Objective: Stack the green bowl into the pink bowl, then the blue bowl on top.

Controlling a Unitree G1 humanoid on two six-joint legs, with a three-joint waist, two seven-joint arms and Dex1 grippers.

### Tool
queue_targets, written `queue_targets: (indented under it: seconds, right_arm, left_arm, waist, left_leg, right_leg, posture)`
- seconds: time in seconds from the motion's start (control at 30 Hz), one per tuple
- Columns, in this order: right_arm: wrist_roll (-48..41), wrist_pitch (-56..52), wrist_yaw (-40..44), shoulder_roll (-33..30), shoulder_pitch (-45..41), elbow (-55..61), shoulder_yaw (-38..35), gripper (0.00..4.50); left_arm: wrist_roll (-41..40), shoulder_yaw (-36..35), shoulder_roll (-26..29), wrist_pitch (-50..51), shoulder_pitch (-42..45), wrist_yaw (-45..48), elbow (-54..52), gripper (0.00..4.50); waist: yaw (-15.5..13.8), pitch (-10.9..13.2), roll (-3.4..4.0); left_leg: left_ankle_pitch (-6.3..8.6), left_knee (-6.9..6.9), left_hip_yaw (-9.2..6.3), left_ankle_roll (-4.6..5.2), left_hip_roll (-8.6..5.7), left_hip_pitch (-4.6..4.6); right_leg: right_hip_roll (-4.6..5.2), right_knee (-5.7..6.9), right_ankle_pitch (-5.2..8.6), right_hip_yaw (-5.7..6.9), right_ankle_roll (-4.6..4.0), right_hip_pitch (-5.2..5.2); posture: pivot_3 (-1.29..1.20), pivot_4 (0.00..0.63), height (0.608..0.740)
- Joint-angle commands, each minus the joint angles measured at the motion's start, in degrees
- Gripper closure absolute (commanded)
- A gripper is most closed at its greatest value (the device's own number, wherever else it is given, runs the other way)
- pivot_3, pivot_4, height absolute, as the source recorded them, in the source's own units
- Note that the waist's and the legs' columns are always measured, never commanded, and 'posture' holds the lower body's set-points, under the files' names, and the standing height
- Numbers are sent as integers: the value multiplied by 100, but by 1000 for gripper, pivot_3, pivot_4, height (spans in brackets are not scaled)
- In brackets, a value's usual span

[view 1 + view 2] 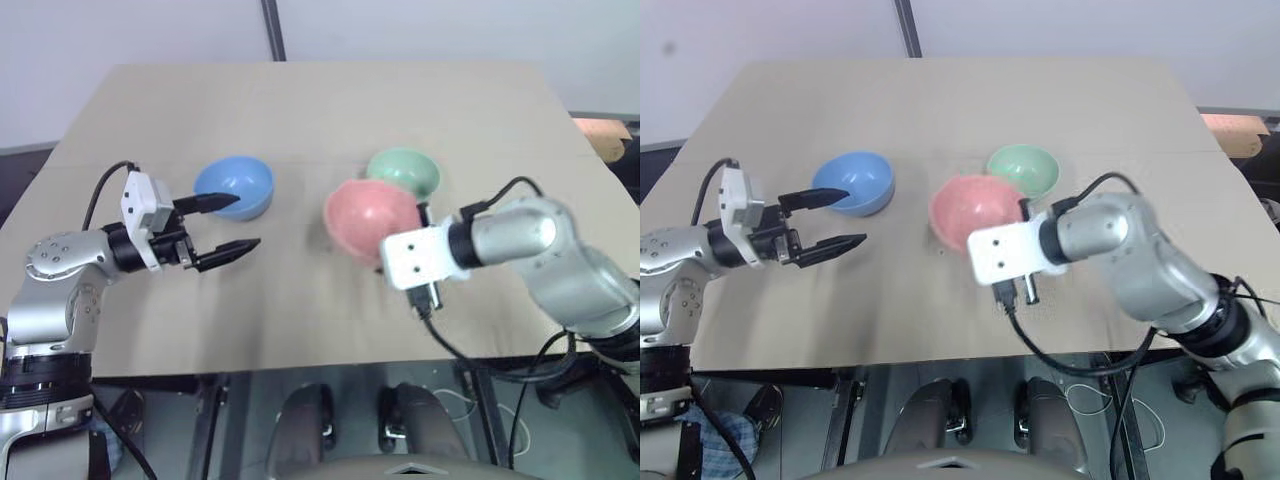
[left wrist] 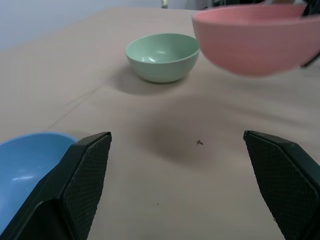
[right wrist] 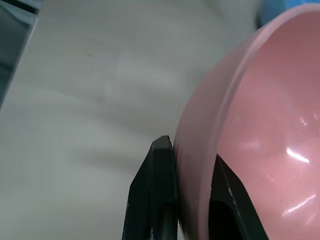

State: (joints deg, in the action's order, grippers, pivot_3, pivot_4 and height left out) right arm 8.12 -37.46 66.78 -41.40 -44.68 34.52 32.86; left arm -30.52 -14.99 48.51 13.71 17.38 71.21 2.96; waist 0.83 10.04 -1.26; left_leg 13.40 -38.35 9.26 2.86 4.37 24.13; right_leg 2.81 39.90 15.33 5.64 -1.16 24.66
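Head views showed the right gripper (image 1: 428,222) pinching the pink bowl (image 1: 368,218) by its rim, lifted and tipped, maybe to move it. Nearby, the green bowl (image 1: 404,170) sat on the table (image 1: 300,110).

Left wrist view showed the left gripper (image 2: 177,175) wide open and empty beside the blue bowl (image 2: 25,165), likely waiting.

Right wrist view showed black fingers (image 3: 160,190) clamped on the pink rim.

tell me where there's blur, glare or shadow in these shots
Left wrist view: the salmon pink plastic bowl is smeared soft at its edges, with a faint shadow on the table beneath it, while the pale mint green plastic bowl is sharp. Right wrist view: bright glare streaks inside the pink bowl. Left eye view: the light sky blue plastic bowl shows a soft sheen.
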Motion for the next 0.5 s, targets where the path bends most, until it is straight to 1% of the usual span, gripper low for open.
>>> queue_targets:
  seconds: [0.03, 0.1, 0.17, 0.43, 0.5]
  right_arm:
    - [462, 300, -362, 215, -20, -167, 297, 4462]
    - [668, 138, -526, 598, -241, -349, 510, 4462]
    - [764, -56, -542, 833, -447, -546, 520, 4462]
    - [799, -29, -332, 815, -628, -769, 477, 4462]
    - [787, -16, -276, 786, -629, -773, 474, 3582]
  left_arm:
    - [60, 27, 130, -136, 163, 146, 74, 0]
    - [74, 45, 125, -129, 200, 174, 87, 0]
    - [92, 58, 116, -128, 229, 188, 98, 0]
    - [147, 116, 109, -155, 323, 201, 164, 0]
    - [159, 112, 109, -180, 327, 199, 186, 0]
  waist:
    - [2, -2, -3]
    - [22, -2, -3]
    - [32, -2, -3]
    - [1, -5, -8]
    - [5, -5, -8]
  left_leg:
    - [0, -1, -1, 0, 0, 1]
    - [0, -1, -2, 0, 0, 2]
    - [-1, -2, 0, -1, 2, 4]
    - [-1, -9, -9, -1, 1, 23]
    - [-1, -9, -12, -1, 2, 26]
  right_leg:
    - [-1, 0, -1, 1, -2, 0]
    - [-2, 1, -1, 2, -2, 1]
    - [-6, 6, -1, 1, -2, 6]
    - [-6, 0, -2, 9, -5, 12]
    - [-8, 0, -2, 11, -5, 15]
  posture:
    - [0, 150, 740]
    - [0, 150, 740]
    - [0, 150, 740]
    - [0, 150, 740]
    - [0, 150, 740]
